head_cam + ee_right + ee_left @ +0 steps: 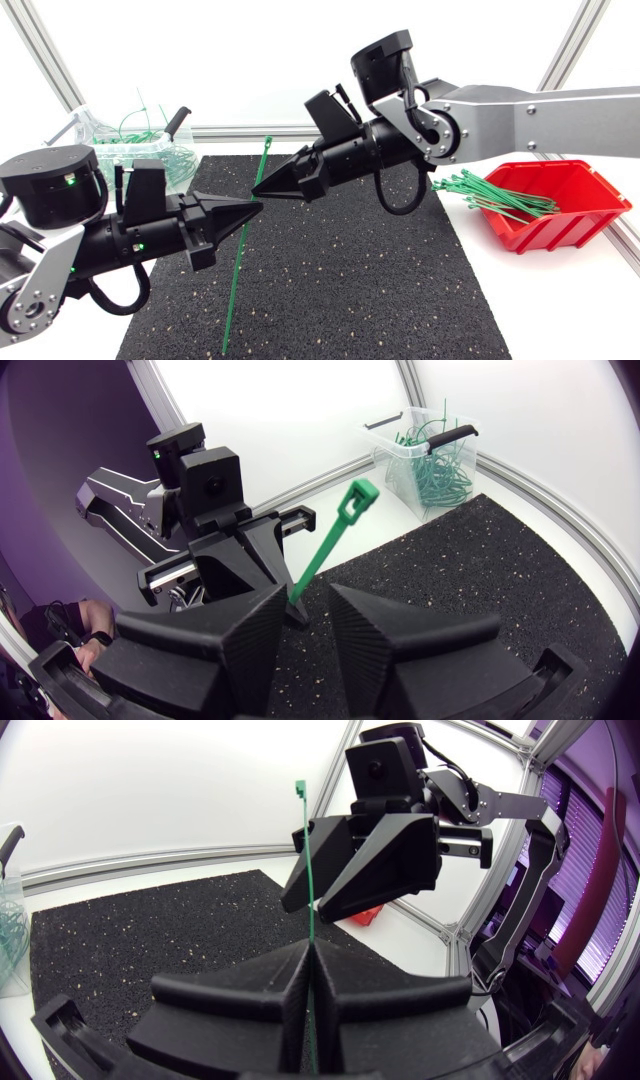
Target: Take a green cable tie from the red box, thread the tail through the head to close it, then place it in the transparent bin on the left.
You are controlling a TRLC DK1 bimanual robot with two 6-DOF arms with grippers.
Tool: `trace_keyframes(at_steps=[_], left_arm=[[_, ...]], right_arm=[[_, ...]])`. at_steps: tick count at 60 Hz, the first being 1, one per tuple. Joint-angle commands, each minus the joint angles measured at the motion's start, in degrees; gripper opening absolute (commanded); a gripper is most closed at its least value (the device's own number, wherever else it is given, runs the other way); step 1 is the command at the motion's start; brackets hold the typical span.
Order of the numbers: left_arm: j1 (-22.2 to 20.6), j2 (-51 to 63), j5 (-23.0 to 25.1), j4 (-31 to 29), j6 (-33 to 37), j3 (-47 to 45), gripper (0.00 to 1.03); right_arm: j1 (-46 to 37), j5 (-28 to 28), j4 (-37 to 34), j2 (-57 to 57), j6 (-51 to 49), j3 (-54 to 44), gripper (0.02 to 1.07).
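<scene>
**Head view.** The left gripper (252, 206), left of centre, is clenched on a single green cable tie (238, 270). The tie stands nearly upright over the black mat (360, 290), with its head (268, 141) up and its tail reaching the lower edge of the frame. The right gripper (266, 187) comes in from the upper right, its tip just beside the tie and above the left one. The red box (590, 195), at centre right, holds loose ties (495, 195). The transparent bin (90, 130), at upper left, holds closed ones.

**Left wrist view.** This gripper's fingers meet on the tie, which rises from between them past the right gripper ahead.

**Right wrist view.** This gripper's fingers stand apart, grasping nothing. The tie slants up just ahead of the gap between them.

**Step in hand.** The tie has been picked up and threading has not begun. The next move probably calls for the right gripper to close on one end. It would then bend the tail round to the head while the left gripper holds firm.
</scene>
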Motion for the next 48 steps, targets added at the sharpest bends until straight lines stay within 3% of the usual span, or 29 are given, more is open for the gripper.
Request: trace_keyframes(at_steps=[1,7,20,32,48], left_arm=[[-0.4,-0.2,0.9,0.9,-0.7,-1.4,0.04],[-0.4,0.1,0.9,0.9,-0.7,-1.3,0.04],[-0.5,0.9,0.9,1.3,-0.6,-1.2,0.04],[-0.5,1.2,0.9,1.5,-0.6,-1.2,0.04],[-0.8,1.9,0.9,1.5,-0.7,-1.1,0.04]], right_arm=[[0.6,-0.4,0.6,-1.3,0.4,-1.4,0.32],[0.8,-0.3,0.8,-1.4,0.6,-1.4,0.25],[1.6,-0.4,1.0,-1.5,0.6,-1.3,0.24],[2.0,-0.3,3.5,-1.5,2.6,-2.0,0.08],[1.7,0.4,4.0,-1.8,3.0,-2.6,0.08]])
